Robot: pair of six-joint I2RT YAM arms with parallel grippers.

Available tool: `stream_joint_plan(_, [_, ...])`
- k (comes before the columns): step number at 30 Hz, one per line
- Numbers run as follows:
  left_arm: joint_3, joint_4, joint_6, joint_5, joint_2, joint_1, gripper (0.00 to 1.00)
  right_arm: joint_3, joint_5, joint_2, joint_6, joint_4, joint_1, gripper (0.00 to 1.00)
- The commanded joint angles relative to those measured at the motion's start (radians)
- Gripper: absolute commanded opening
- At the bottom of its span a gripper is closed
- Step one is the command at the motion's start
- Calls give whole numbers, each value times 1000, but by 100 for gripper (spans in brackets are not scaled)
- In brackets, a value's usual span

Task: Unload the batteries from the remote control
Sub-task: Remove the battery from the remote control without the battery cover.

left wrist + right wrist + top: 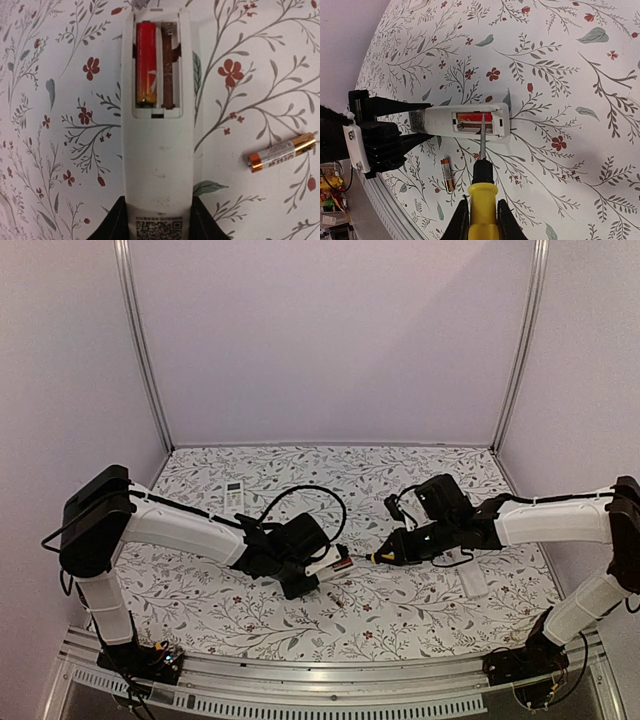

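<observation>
**Item 1, red-orange battery** (146,65). Seated in one slot of the open compartment. The slot beside it is empty and shows only a brown strip. Its long axis runs along the remote's, roughly left to right in the scene.

**Item 2, loose battery** (282,151). Silver and gold with an orange end. Lies flat on the table, near side of the remote and apart from it. Judged to be one cell already out, one left.

**Item 3, remote control** (159,160). White, back upward, cover off. Its left end is clamped between the jaws of the left gripper (159,220), and the compartment end points right, toward the other arm.

**Item 4, screwdriver** (482,195). Yellow handle, black collar and a thin shaft. The handle is clenched in the right gripper (482,217).

**Key relation.** The seated cell lies left of the tool tip, and the shaft runs crosswise to the battery's axis. In the right wrist view the shaft lines up over the compartment. The overhead view shows a small gap between the tip and the remote's end, and the left wrist view shows no tool inside. The tip is judged not yet engaged. The right arm is the nearer one for prying.

**Item 5, surroundings.** Floral-patterned table (430,470). A second small remote (233,495) lies far left. A white oblong piece (472,580), possibly the cover, lies under the right arm.
</observation>
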Motion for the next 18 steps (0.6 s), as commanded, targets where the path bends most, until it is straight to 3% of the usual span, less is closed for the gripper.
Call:
stream_joint_plan(1, [-5, -30, 13, 49, 53, -30, 12, 29, 18, 15, -19, 8, -2, 0])
stream_joint_plan(18, [-5, -34, 14, 45, 56, -33, 12, 42, 40, 53, -32, -23, -2, 0])
